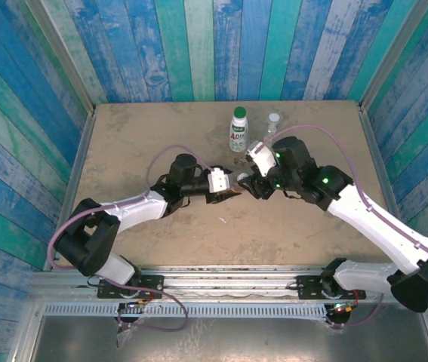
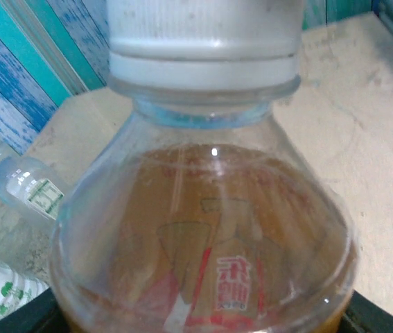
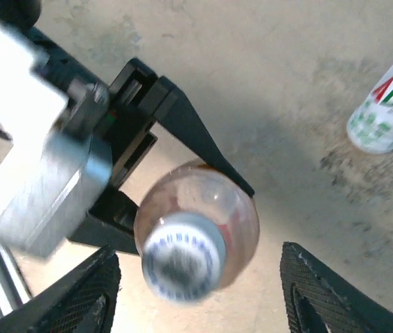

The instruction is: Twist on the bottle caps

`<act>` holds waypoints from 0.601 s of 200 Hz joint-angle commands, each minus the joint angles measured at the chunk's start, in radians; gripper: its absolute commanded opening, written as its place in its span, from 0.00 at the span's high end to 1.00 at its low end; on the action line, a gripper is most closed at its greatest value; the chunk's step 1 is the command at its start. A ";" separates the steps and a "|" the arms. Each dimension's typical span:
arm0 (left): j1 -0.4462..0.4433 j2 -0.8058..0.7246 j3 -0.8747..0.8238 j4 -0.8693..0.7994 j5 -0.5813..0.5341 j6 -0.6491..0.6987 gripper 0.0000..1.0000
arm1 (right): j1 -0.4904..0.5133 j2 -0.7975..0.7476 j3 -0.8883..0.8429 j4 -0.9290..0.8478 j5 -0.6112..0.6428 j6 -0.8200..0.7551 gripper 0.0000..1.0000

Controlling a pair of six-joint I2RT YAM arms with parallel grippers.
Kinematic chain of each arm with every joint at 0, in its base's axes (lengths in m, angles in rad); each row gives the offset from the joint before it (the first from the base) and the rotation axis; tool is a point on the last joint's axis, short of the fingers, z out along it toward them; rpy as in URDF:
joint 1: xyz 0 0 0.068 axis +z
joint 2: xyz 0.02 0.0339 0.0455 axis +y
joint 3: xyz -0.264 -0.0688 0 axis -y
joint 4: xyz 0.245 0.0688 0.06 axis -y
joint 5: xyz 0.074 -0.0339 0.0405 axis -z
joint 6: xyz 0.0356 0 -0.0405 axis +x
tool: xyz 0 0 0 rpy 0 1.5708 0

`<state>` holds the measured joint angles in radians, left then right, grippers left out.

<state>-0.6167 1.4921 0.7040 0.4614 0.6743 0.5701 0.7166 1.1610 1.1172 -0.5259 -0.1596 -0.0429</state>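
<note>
Closest to my left wrist camera is the amber bottle (image 2: 210, 250), so near that its shoulder and red label cover most of the view. The white cap (image 2: 203, 35) sits on its neck, just above the collar ring. My left tool (image 1: 227, 190) is clamped on this bottle: from the right wrist, one black finger (image 3: 196, 139) presses on the upper side of the body and the other lies against the lower side.

The capped end points toward my right tool (image 1: 253, 183). The fingers (image 3: 92, 298) of this tool stand apart, one on each side of the cap, and they do not touch it. The cap looks blurred there, so I cannot tell how far it is screwed down.

From above, the two tools meet near the middle of the bench (image 1: 138, 143), with the amber bottle between them. Farther back, the white bottle (image 1: 239, 130) stands upright with the green cap (image 1: 239, 111) on it. Just beside it, on its right, stands the clear bottle (image 1: 272, 130) with a pale cap (image 1: 274, 118) on top. Both are apart from my tools.
</note>
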 commanded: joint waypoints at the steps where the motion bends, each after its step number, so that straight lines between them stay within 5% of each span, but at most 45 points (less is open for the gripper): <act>1: 0.014 0.047 -0.031 0.237 0.158 -0.220 0.50 | 0.000 -0.107 -0.087 0.214 0.004 -0.023 0.28; 25: 0.014 0.084 -0.035 0.380 0.233 -0.359 0.50 | -0.001 -0.186 -0.225 0.449 -0.029 0.004 0.28; 50: 0.013 0.113 -0.026 0.456 0.278 -0.419 0.50 | -0.002 -0.172 -0.237 0.452 -0.054 0.002 0.29; 120: 0.012 0.102 -0.006 0.352 0.275 -0.333 0.47 | -0.001 -0.092 -0.215 0.429 -0.112 -0.023 0.68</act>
<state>-0.6018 1.5803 0.6815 0.8307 0.9268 0.2070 0.7177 1.0580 0.8890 -0.1192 -0.2474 -0.0536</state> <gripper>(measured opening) 0.623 0.384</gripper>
